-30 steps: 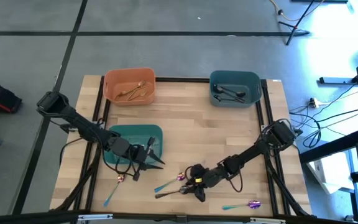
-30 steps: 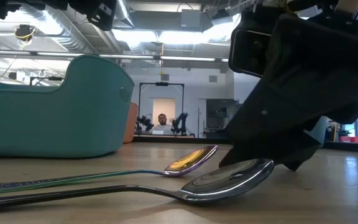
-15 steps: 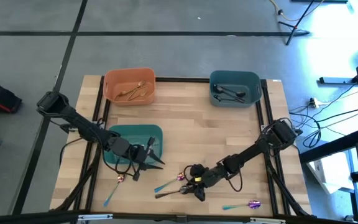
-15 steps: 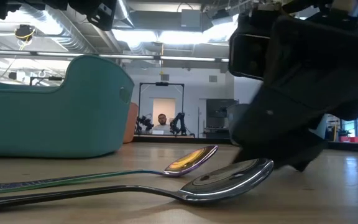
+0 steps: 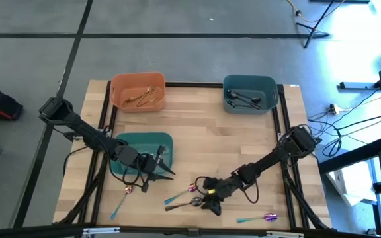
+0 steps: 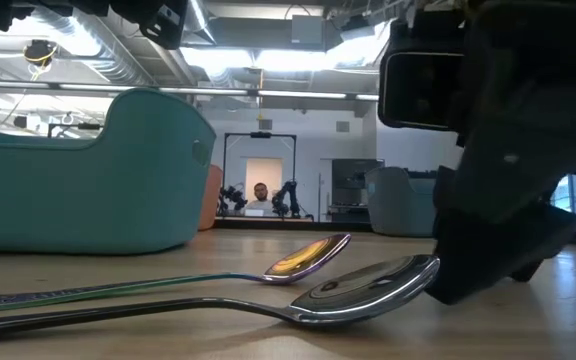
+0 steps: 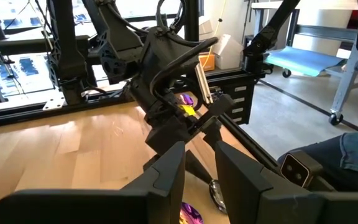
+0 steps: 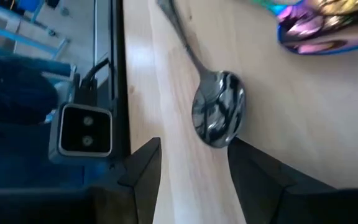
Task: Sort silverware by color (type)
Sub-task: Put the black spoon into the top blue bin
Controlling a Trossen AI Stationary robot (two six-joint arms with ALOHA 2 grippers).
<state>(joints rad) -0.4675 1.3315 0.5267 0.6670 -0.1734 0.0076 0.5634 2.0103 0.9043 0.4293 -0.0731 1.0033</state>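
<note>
Since a second ago my right pincer (image 5: pixel 208 204) has slid a little toward the near edge of the pale butcher-block wooden surface (image 5: pixel 204 139), so that in the low view its dark bulk now stands at the tip of the spoon's bowl instead of looming over it. Its fingers (image 8: pixel 143 163) are spread wide and hold nothing; the glossy black teardrop-bowled metal spoon (image 8: pixel 218 116) lies flat on the wood just ahead of them, mirror-smooth, its thin handle running away toward the edge. Just beside it lies the iridescent purple-pink spoon with the slim teal-blue handle (image 6: pixel 306 257), its polished bowl catching gold light. As I judge it, the sorting is partly done: along the near edge, loose, are this black spoon, that iridescent one, another iridescent piece (image 5: pixel 264 217) near the right corner and one more (image 5: pixel 126 192) near the left. A little farther in, my left pincer (image 5: pixel 156 172) hovers at the rim of the smooth, round-cornered teal plastic bin (image 5: pixel 141 137), its fingers parted and empty; I cannot tell whether that bin holds anything. At the far side, the orange plastic bin (image 5: pixel 119 86) holds gold pieces (image 5: pixel 144 96) and the blue-grey plastic bin (image 5: pixel 270 84) holds black pieces (image 5: pixel 245 100).
</note>
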